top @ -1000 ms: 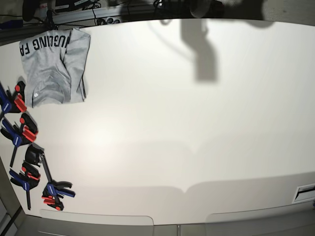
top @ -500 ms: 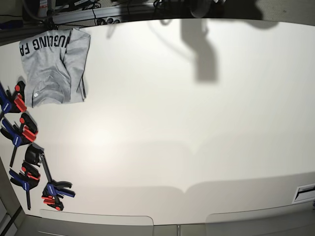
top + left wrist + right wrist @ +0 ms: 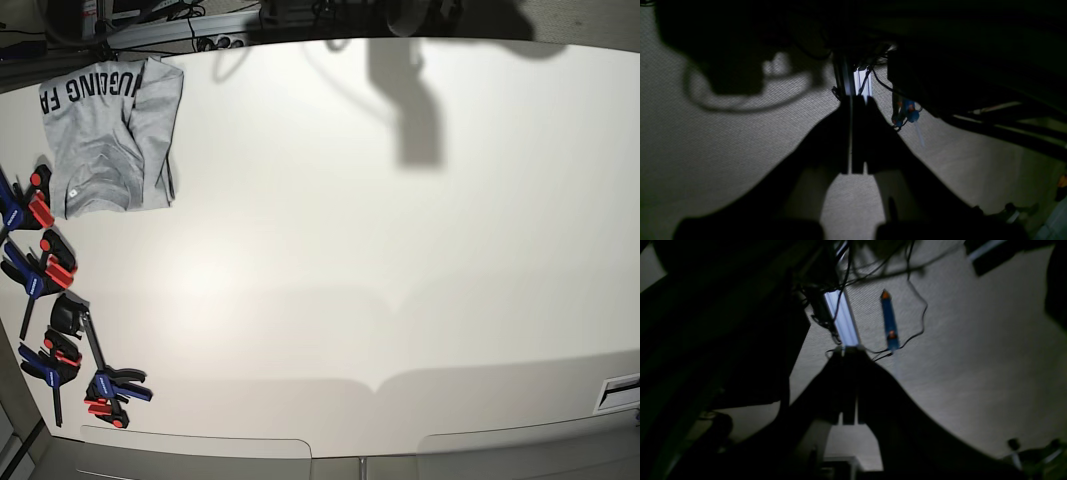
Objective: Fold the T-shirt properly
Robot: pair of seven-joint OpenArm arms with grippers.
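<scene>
folded light heather-grey cotton T-shirt [image 3: 112,137] with dark block lettering: far left corner of white desk [image 3: 380,250] | blue-and-red bar clamps [image 3: 55,320]: along desk's left edge | left tool [image 3: 853,141]: closed, empty | right tool [image 3: 850,386]: closed, empty, raised off desk

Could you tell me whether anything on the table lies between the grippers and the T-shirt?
Nothing visible does. The T-shirt lies folded at the far corner of the white table, with bar clamps along the edge beside it. Neither gripper appears in the base view.
</scene>
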